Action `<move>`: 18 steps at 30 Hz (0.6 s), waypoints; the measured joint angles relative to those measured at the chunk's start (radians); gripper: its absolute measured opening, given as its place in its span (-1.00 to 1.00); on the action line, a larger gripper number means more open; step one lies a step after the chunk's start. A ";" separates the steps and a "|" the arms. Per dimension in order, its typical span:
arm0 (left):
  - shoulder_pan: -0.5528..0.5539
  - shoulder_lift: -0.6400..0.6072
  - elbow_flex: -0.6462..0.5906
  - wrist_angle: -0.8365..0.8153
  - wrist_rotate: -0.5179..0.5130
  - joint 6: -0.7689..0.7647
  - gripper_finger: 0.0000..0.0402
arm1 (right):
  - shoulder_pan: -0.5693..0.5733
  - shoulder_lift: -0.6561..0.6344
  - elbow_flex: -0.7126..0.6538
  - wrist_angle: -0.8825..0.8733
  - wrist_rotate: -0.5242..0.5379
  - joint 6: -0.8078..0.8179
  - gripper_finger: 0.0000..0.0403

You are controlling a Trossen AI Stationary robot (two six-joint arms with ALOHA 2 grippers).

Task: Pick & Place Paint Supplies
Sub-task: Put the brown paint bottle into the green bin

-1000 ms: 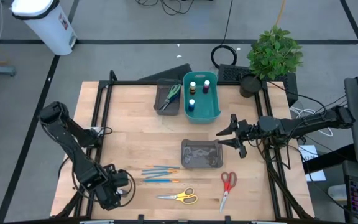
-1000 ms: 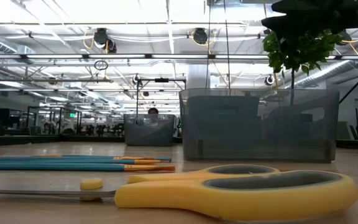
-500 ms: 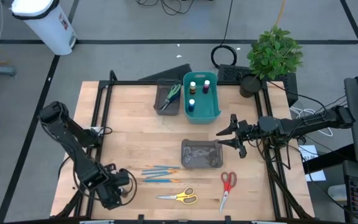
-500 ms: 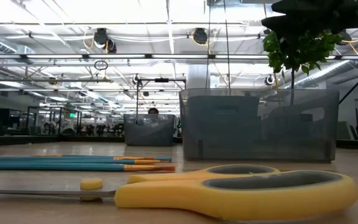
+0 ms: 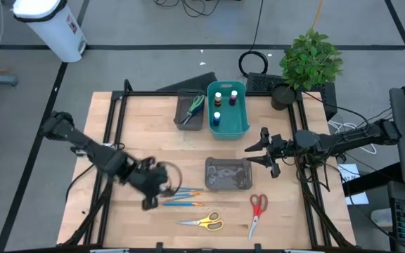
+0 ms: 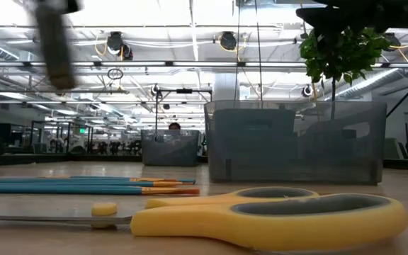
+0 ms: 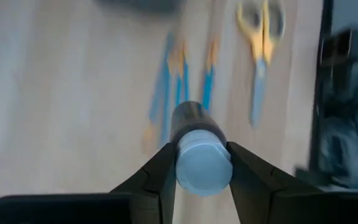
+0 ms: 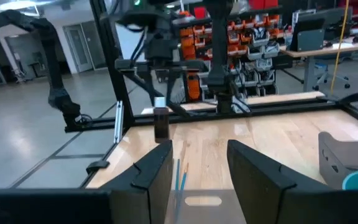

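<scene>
One small paint bottle (image 7: 202,149) with a pale blue cap sits clamped between the fingers of the left end effector (image 5: 157,179), held up off the bench (image 5: 146,133) just beside the four brushes (image 5: 181,196). The left wrist view shows the two fingers pressed against the bottle's sides, so the hold looks square, though the blur there suggests the arm is travelling.

From where I stand, the step in hand is the carry to the teal bin (image 5: 228,126), which stands well apart at the far side with other bottles (image 5: 224,96) already inside. To do it well I would keep the bottle upright and high enough to pass over the grey tray (image 5: 228,174) and the bin's rim, then lower it into a free spot clear of the bottles there, and let go only once it is low.

The right end effector (image 5: 265,150) waits beside the near tray with its fingers apart and nothing in them. Yellow scissors (image 5: 203,223) and red scissors (image 5: 256,210) lie at the front edge; a second tray (image 5: 190,112) by the bin holds green scissors (image 5: 194,107).
</scene>
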 joint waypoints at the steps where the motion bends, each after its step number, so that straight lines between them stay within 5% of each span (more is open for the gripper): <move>1: 0.038 0.000 0.021 0.013 -0.005 0.071 -0.41 | 0.000 0.009 0.000 0.014 0.004 0.000 -0.29; 9: 0.282 0.000 0.080 0.171 0.000 0.505 -0.41 | 0.000 0.153 0.000 0.213 0.078 0.000 -0.29; 14: 0.365 0.017 0.080 0.209 0.017 0.590 -0.41 | 0.001 0.287 0.001 0.366 0.100 -0.050 -0.24; 18: 0.386 0.043 0.080 0.230 0.019 0.619 -0.41 | 0.001 0.427 0.029 0.444 0.104 -0.082 -0.02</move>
